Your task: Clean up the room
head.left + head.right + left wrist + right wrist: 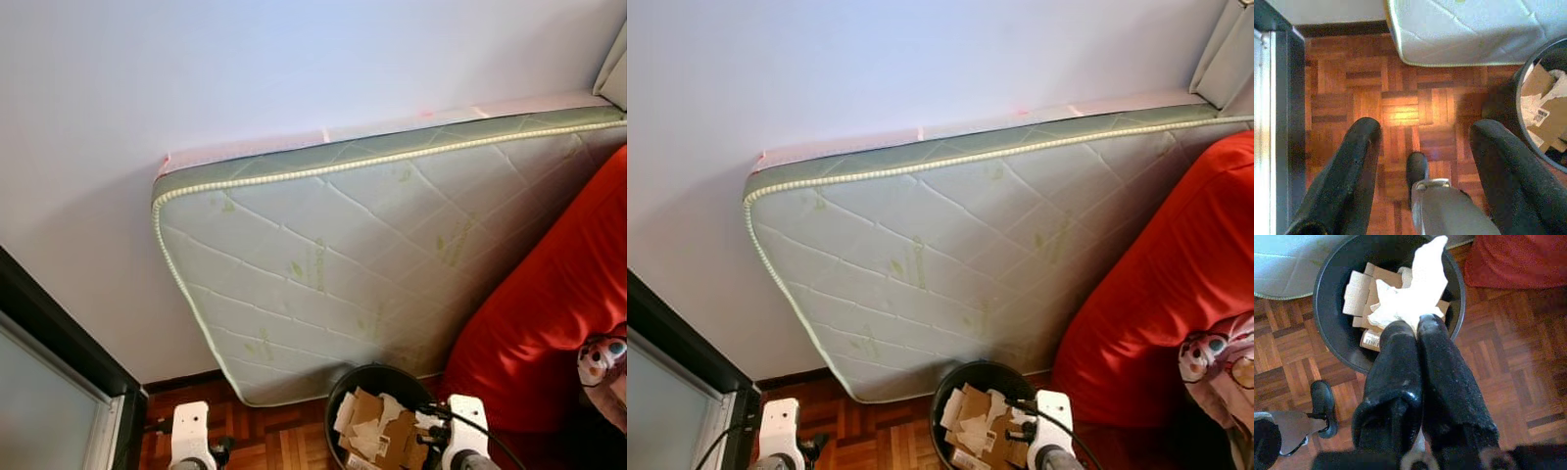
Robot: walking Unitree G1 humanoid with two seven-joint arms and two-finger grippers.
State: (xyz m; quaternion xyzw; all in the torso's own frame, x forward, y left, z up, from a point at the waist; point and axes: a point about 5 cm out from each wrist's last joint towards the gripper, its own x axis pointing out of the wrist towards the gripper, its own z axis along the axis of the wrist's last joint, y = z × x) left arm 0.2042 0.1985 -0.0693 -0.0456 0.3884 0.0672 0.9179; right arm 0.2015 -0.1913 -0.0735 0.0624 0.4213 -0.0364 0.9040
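A black round bin (1332,328) stands on the parquet, holding several cardboard scraps (1359,293); it also shows at the bottom of the left eye view (338,392). My right gripper (1418,325) is shut on a crumpled white paper (1410,293), which hangs over the bin's opening. My left gripper (1422,137) is open above bare parquet, left of the bin (1528,122), with nothing between its fingers.
A quilted white mattress (362,255) leans against the white wall behind the bin. A red cushion or beanbag (558,304) lies to the right, with a plush toy (600,360) on it. A dark door frame (59,343) stands at the left.
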